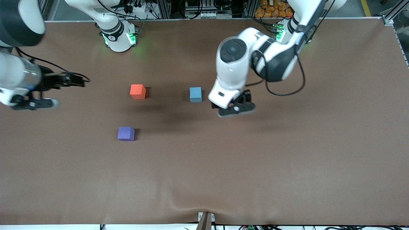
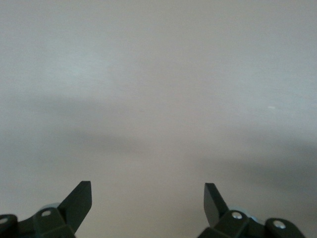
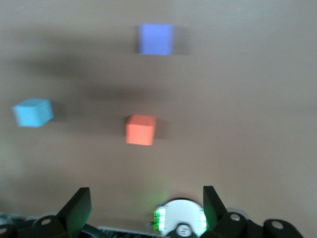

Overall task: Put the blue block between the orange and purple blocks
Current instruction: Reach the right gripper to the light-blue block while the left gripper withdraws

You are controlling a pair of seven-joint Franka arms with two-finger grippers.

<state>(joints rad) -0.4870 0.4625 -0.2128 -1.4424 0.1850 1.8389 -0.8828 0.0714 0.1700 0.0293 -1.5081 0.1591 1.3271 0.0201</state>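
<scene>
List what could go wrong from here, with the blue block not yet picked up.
The left gripper, open, hangs over bare table beside the blue block, not above it; descending from there could miss or nudge the cube.

The slot between the orange block and purple block is fairly narrow, so a sloppy placement may bump either cube.

The right gripper, open, waits high up past the orange block, well away from the left gripper.
</scene>
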